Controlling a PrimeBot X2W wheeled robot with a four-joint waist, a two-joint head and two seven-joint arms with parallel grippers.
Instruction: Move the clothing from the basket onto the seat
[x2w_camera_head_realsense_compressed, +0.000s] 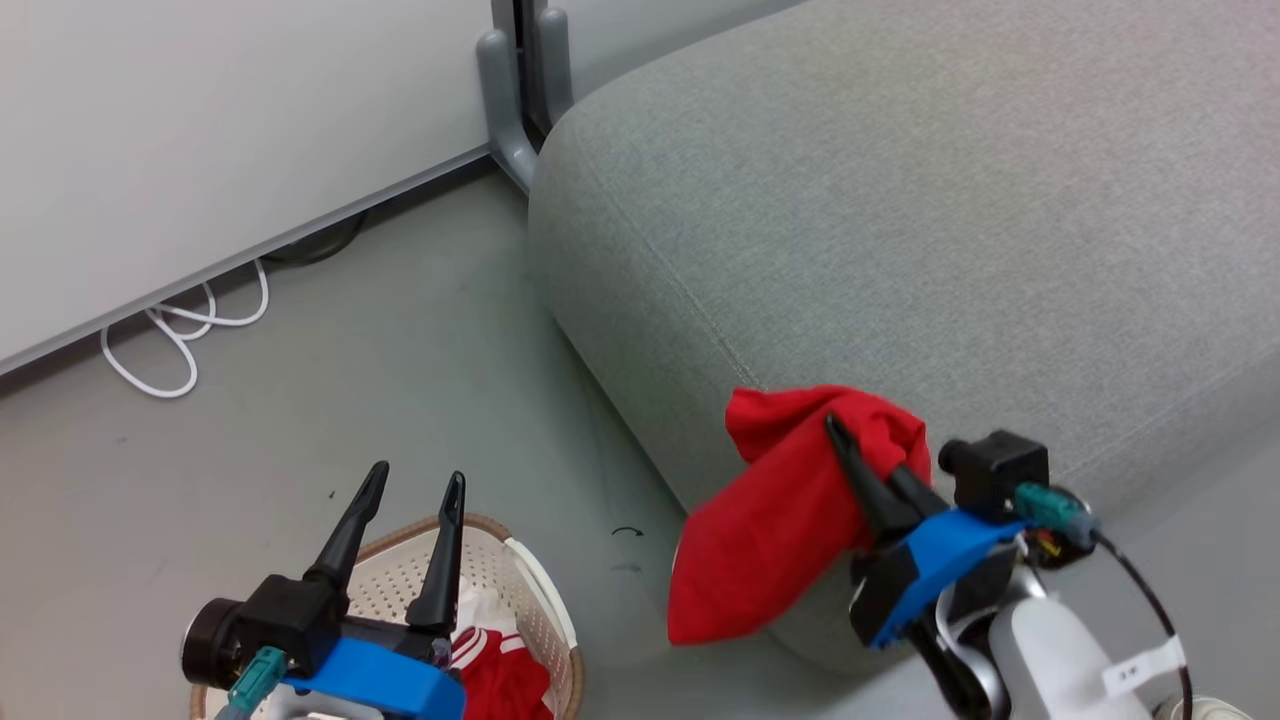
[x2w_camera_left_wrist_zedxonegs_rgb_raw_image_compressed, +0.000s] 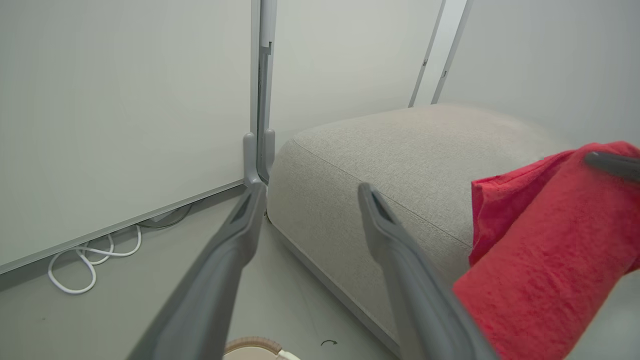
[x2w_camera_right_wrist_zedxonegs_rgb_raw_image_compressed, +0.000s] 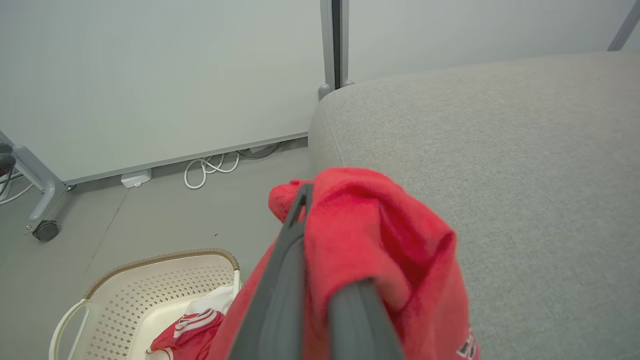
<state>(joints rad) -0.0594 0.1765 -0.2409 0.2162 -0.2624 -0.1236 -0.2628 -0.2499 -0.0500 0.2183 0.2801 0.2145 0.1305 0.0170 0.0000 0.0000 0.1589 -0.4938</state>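
Clearly the grey sofa (x2w_camera_head_realsense_compressed: 900, 200) is the biggest thing in view, and the part of its cushion that shows carries no garment lying free. On the floor (x2w_camera_head_realsense_compressed: 400, 350) beside the sofa's rounded side, on the robot's left, stands the cream laundry basket (x2w_camera_head_realsense_compressed: 400, 580) with its brown rim.

The plain red shirt (x2w_camera_head_realsense_compressed: 770, 520) is out of the basket and hangs in a bunch at the sofa's near edge, close to the rounded corner. Its upper folds sit over the edge of the cushion and its lower part droops down the sofa's side. Whether it rests on the fabric I cannot tell.

A red garment with white stripes (x2w_camera_head_realsense_compressed: 500, 680) lies inside the basket, with a white part beside it.

The right end effector (x2w_camera_head_realsense_compressed: 850, 445) is clamped together on the top of the shirt. The left end effector (x2w_camera_head_realsense_compressed: 418, 470) hangs above the basket with its fingers spread apart, gripping nothing.

By my reading, the first piece is partway through its transfer and not yet released onto the seat, and at least the striped garment is left to fetch.
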